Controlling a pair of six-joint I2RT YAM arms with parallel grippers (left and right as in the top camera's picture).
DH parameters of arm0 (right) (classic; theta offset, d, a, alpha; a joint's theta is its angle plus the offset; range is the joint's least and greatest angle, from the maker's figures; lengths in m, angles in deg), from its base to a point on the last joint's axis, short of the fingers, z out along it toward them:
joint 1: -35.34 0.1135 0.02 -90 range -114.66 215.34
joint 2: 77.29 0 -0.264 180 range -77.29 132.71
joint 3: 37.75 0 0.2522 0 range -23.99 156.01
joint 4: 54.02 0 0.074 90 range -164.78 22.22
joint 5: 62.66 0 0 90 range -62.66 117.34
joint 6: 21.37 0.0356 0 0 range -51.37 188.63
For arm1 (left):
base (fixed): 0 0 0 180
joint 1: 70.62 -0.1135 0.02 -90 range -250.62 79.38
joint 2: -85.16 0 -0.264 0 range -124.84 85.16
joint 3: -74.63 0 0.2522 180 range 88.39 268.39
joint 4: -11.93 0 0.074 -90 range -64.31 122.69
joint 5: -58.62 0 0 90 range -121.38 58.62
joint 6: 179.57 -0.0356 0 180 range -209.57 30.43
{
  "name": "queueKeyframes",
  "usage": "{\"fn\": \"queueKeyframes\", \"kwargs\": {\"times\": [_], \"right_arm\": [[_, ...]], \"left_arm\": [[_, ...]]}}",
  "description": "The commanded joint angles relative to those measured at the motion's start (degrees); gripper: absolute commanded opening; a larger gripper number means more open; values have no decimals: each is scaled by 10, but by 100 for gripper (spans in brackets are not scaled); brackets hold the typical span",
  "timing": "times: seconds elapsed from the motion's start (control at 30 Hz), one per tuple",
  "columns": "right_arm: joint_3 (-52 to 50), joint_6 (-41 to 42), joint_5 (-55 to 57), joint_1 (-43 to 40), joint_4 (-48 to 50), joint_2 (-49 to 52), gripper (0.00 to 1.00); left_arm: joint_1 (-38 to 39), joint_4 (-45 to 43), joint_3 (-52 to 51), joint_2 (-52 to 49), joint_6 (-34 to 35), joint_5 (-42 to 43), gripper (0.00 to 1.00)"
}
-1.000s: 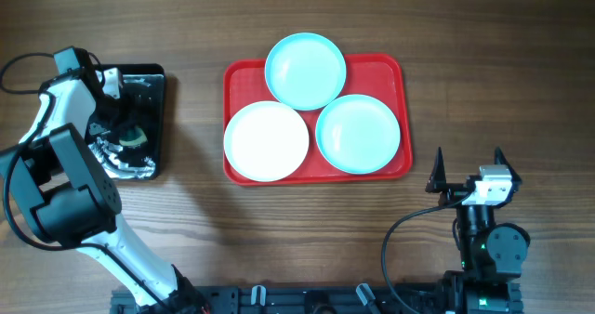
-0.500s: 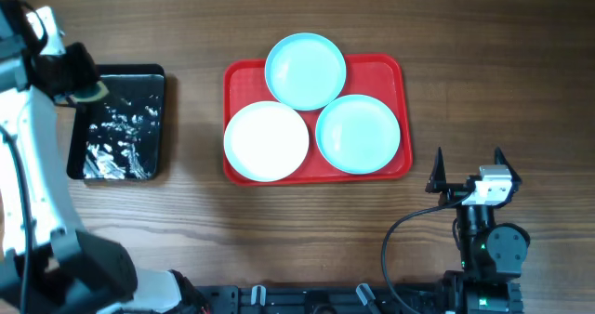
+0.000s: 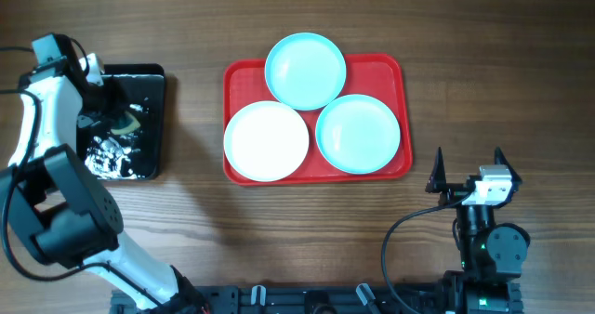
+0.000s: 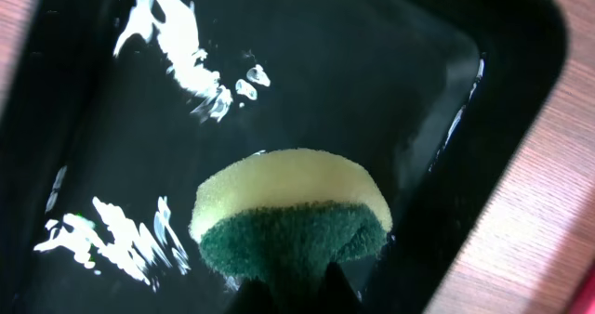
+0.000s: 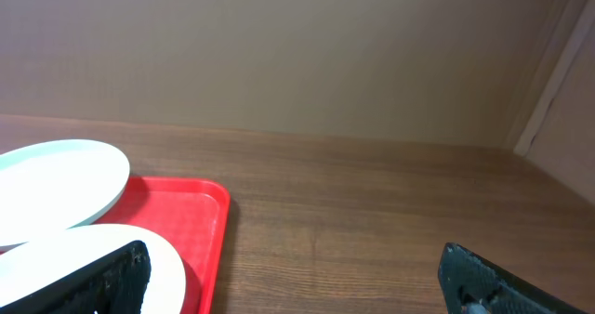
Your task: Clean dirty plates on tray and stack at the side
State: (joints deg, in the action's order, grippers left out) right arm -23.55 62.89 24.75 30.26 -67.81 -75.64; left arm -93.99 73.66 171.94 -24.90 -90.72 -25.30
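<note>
The left gripper [image 3: 113, 119] is clamped on a yellow-and-green sponge [image 4: 292, 212] above the foam-streaked black tray [image 3: 154, 80], well apart to the left of the red tray [image 3: 244, 74]. All 3 plates lie on the red tray. The white plate [image 3: 266, 141] is at its robot-side left, 1 turquoise plate [image 3: 358, 133] is at its robot-side right, and the other [image 3: 305, 71] overhangs its far rim. The white plate lies rightward of the sponge and nearest it, so the left arm looks better placed. The right gripper [image 3: 469, 156] is spread wide and empty, just off the red tray's robot-side right corner.

Wooden table [image 3: 186, 240], plain, perhaps beige wall [image 5: 279, 54]
</note>
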Motion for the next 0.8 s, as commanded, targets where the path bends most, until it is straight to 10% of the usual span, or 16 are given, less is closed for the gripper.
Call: {"fn": "queueKeyframes", "kwargs": {"times": [0.0,0.4,0.77], "right_arm": [[-2,-3,-5,-3,1,0,100],[-2,-2,-5,-3,2,0,100],[-2,-8,-115,-2,72,1,100]], "left_arm": [[-5,33,54,82,6,7,4],[-7,-31,-19,23,21,21,4],[-7,83,92,240,21,182,4]]}}
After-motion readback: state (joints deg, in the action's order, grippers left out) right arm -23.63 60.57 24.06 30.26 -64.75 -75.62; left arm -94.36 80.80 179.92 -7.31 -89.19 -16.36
